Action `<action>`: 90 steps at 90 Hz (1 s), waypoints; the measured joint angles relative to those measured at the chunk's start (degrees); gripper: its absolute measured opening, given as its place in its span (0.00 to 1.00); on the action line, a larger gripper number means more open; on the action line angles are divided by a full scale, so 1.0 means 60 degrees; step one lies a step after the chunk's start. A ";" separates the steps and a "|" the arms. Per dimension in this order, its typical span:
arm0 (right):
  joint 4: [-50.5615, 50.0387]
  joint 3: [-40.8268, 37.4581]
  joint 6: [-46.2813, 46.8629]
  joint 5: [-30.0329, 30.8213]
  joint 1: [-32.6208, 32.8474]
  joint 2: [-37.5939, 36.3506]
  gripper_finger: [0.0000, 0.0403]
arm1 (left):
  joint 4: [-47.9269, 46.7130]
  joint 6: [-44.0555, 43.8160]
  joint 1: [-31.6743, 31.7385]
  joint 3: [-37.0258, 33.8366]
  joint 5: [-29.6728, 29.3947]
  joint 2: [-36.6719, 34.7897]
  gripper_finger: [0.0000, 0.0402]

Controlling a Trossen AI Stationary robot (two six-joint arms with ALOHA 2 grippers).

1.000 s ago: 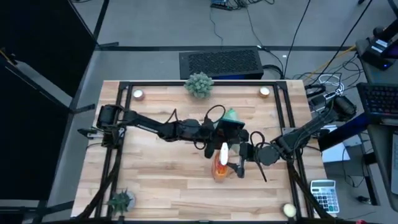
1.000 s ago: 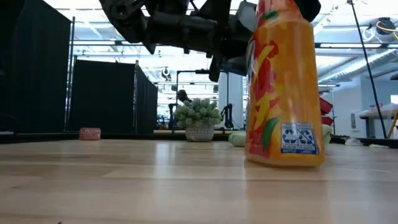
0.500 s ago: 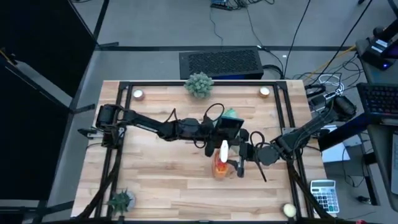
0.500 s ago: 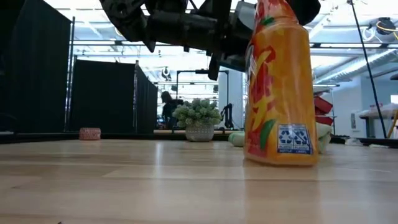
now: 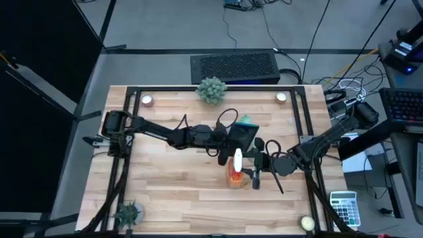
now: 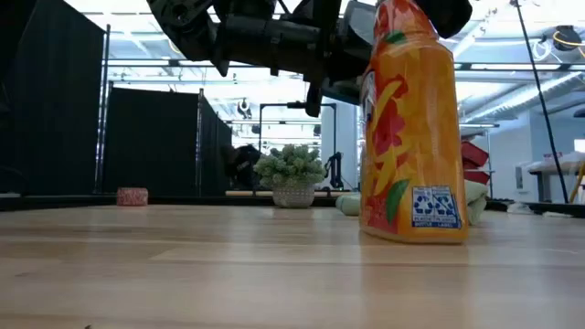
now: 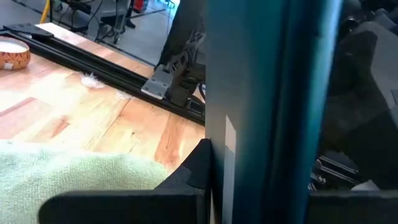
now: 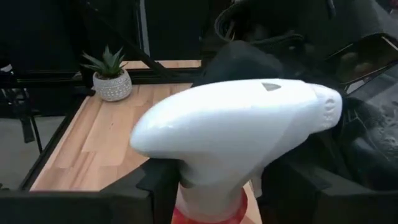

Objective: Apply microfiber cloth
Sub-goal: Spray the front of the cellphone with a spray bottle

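High view: left gripper [image 5: 232, 137] clamps tablet [image 5: 243, 137]; right gripper [image 5: 246, 173] pinches spray bottle [image 5: 235, 172]. Microfiber cloth [image 5: 247, 121] beyond, ungrasped; next, free a gripper.

Table centre crowded: orange spray bottle [image 5: 235, 173] upright, right gripper [image 5: 253, 173] closed around it, left gripper [image 5: 232, 138] holding dark tablet [image 5: 242, 137] just behind. Microfiber cloth [image 5: 246, 121] beyond tablet. Wood table [image 5: 165, 192] front-left open.
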 joint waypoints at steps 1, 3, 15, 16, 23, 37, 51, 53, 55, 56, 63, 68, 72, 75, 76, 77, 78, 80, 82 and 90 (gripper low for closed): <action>0.0000 0.0000 0.0000 0.0008 0.0000 0.0000 0.51 | -0.0003 0.0000 -0.0002 0.0000 0.0002 0.0000 0.04; 0.0002 0.0000 0.0000 0.0017 0.0000 0.0000 0.53 | -0.0006 -0.0002 -0.0003 0.0000 0.0007 0.0000 0.04; 0.0043 0.0000 -0.0035 0.0034 0.0000 -0.0039 0.63 | -0.0029 0.0055 -0.0016 0.0000 0.0082 0.0000 0.04; 0.0040 0.0000 -0.0035 0.0034 0.0000 -0.0053 0.64 | -0.0033 0.0055 -0.0017 0.0000 0.0084 0.0000 0.04; -0.0067 0.0000 -0.0006 -0.0034 0.0003 -0.0231 0.68 | -0.0087 0.0055 -0.0021 0.0000 0.0108 0.0000 0.04; -0.0625 0.0000 0.0045 -0.0265 0.0011 -0.0774 0.75 | -0.0144 0.0314 -0.0025 0.0000 0.0130 -0.0045 0.04; -0.0747 0.0000 -0.0006 -0.0828 0.0011 -0.1175 0.76 | -0.0366 0.0832 -0.0017 -0.0004 0.0121 -0.0436 0.04; -0.0747 0.0000 -0.0020 -0.0928 0.0011 -0.1206 0.76 | -0.0428 0.0921 -0.0021 -0.0004 0.0112 -0.0514 0.04; -0.0756 0.0000 -0.0028 -0.1005 0.0015 -0.1237 0.76 | -0.0487 0.1015 -0.0021 -0.0004 0.0106 -0.0597 0.04; -0.0764 0.0000 -0.0028 -0.1032 0.0012 -0.1245 0.76 | -0.0529 0.1048 -0.0021 -0.0004 0.0099 -0.0641 0.04; -0.0789 0.0000 -0.0025 -0.1212 0.0020 -0.1282 0.76 | -0.0997 0.1385 -0.0021 -0.0004 -0.0152 -0.0887 0.04; -0.0785 0.0000 -0.0017 -0.1223 0.0018 -0.1282 0.76 | -0.1456 0.1614 -0.0017 -0.0005 -0.0292 -0.1083 0.04; -0.0804 0.0000 -0.0017 -0.1219 0.0015 -0.1255 0.76 | -0.1587 0.1770 -0.0017 -0.0011 -0.0374 -0.1199 0.04; -0.0834 0.0000 -0.0017 -0.1217 0.0015 -0.1220 0.76 | -0.1794 0.1855 -0.0017 -0.0008 -0.0441 -0.1324 0.04; -0.0853 0.0000 -0.0017 -0.1216 0.0015 -0.1206 0.76 | -0.1903 0.1891 -0.0017 -0.0009 -0.0472 -0.1372 0.04; -0.0882 0.0000 -0.0017 -0.1219 0.0015 -0.1188 0.76 | -0.2016 0.1937 -0.0017 -0.0011 -0.0502 -0.1423 0.04; -0.0898 0.0000 -0.0017 -0.1219 0.0015 -0.1175 0.76 | -0.2122 0.1981 -0.0017 -0.0011 -0.0534 -0.1464 0.04; -0.0930 0.0000 -0.0017 -0.1222 0.0015 -0.1151 0.76 | -0.2301 0.2031 -0.0017 -0.0011 -0.0599 -0.1533 0.04; -0.0975 0.0000 -0.0013 -0.1230 0.0015 -0.1130 0.76 | -0.2429 0.2067 -0.0017 -0.0011 -0.0661 -0.1596 0.04; -0.1195 0.0000 0.0005 -0.1226 0.0000 -0.1074 0.76 | -0.3267 0.2283 -0.0024 -0.0010 -0.0919 -0.1898 0.04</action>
